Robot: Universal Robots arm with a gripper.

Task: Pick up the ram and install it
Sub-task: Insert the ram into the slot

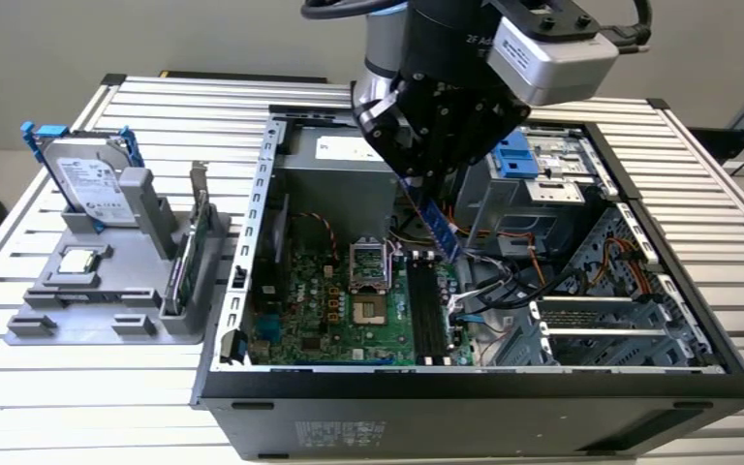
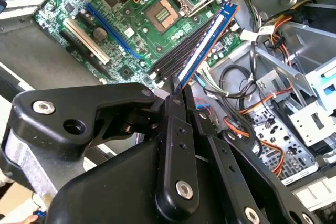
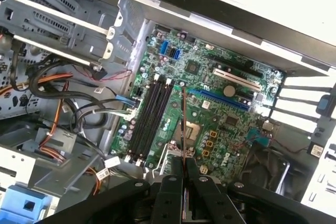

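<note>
Tool is clamped on the thin dark-blue ram stick, hanging above the black motherboard slots, long axis roughly parallel to them.

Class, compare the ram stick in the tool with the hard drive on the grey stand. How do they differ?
The ram stick is thin and narrow; the hard drive is a thick silver block. The ram stick hangs tilted above the motherboard, gripped by the tool; the hard drive stands upright in the grey stand, outside the case. Both show blue.
</note>
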